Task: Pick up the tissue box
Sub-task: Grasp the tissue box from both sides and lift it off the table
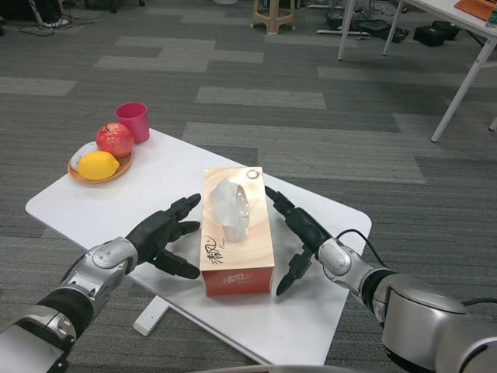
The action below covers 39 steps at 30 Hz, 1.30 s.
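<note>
Both silver forearms reach in from the bottom corners, and between them stands the tissue box (237, 233) on the white counter (93, 206). To its left, the left hand (167, 233) has its fingers (185, 207) spread apart, their tips just beside the box's left wall; whether any tip touches is hard to tell. To its right, the right hand (299, 233) is likewise spread, upper fingers near the far right edge, a lower one pointing down at the counter close to the near right corner. Neither hand grips anything.

Judging from this, the reach is done, but the squeeze and lift are still to come: the box sits flat on the counter.

Its long axis runs away from the camera, almost straight, the short orange end facing the robot, tissue poking up from the top slot.

Well beyond the left fingers sit a plate (78, 176) with an apple (115, 140) and lemon (99, 165), and a pink cup (133, 121).
</note>
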### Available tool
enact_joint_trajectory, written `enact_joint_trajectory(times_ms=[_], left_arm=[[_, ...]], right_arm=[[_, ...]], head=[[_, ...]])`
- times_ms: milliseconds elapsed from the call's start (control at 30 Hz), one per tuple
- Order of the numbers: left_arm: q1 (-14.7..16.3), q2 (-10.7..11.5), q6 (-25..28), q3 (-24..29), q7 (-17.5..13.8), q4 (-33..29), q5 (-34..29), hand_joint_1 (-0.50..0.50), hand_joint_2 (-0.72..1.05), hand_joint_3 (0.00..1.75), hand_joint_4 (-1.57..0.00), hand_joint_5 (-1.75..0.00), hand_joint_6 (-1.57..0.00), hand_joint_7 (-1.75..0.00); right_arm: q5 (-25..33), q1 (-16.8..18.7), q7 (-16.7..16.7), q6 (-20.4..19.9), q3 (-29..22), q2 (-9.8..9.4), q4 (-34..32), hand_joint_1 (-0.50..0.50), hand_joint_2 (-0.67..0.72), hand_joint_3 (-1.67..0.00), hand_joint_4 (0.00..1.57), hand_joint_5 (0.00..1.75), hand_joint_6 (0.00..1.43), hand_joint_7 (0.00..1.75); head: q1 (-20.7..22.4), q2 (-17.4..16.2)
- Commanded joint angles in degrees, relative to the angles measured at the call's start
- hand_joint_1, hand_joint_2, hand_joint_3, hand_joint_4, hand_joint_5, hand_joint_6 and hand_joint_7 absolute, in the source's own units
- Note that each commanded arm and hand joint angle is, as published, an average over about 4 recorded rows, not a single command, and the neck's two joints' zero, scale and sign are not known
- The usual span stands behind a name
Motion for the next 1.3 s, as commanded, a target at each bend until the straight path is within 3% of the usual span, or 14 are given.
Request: enact_joint_trajectory(times_ms=[33,300,533,933,1300], left_arm=[[0.15,-0.17,-0.22,-1.74,0.29,0.97,0.66,0.5,0.69,0.0,0.0,-0.62,0.0,0.0],[-0.75,-1.14,-0.11,-5.78,0.75,1.28,0.55,0.5,0.69,0.0,0.0,-0.62,0.0,0.0],[-0.79,-1.58,-0.2,-6.02,0.64,0.64,0.62,0.5,0.69,0.0,0.0,-0.62,0.0,0.0],[-0.6,-2.52,-0.29,-6.02,0.4,-1.01,0.62,0.5,0.65,0.0,0.0,-0.62,0.0,0.0],[0.08,-2.63,-0.22,-5.27,0.31,-2.85,0.42,0.5,0.6,0.0,0.0,-0.62,0.0,0.0]], right_arm=[[0.05,-1.34,-0.42,0.23,0.8,0.05,0.12,-0.34,0.09,-0.16,0.09,0.0,0.0,0.07],[0.05,-1.71,-1.17,0.23,2.95,0.16,-0.24,-0.33,0.04,-0.16,0.09,0.07,0.0,0.07],[-0.04,-1.65,-2.11,-0.01,3.15,0.25,-0.52,-0.33,-0.03,-0.16,0.11,0.0,0.0,0.07],[-0.04,-1.65,-2.97,-0.23,3.15,0.77,-0.79,-0.33,-0.11,-0.16,0.15,0.05,0.0,0.07],[-0.04,-1.65,-2.99,-0.52,3.0,0.84,-1.16,-0.29,-0.4,-0.3,0.34,0.48,0.0,0.07]], head=[[0.02,-0.08],[-0.06,-0.05],[-0.13,0.21],[-0.12,0.21],[0.23,0.44]])
